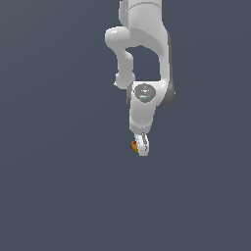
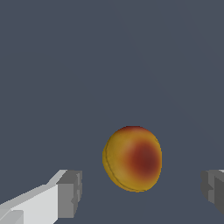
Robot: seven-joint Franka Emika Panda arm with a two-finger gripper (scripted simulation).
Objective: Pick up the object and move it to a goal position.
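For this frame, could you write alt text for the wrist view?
A small yellow-orange ball with a red patch sits between the two grey fingertips of the open pincer, touching neither, against a plain dark blue-grey background.
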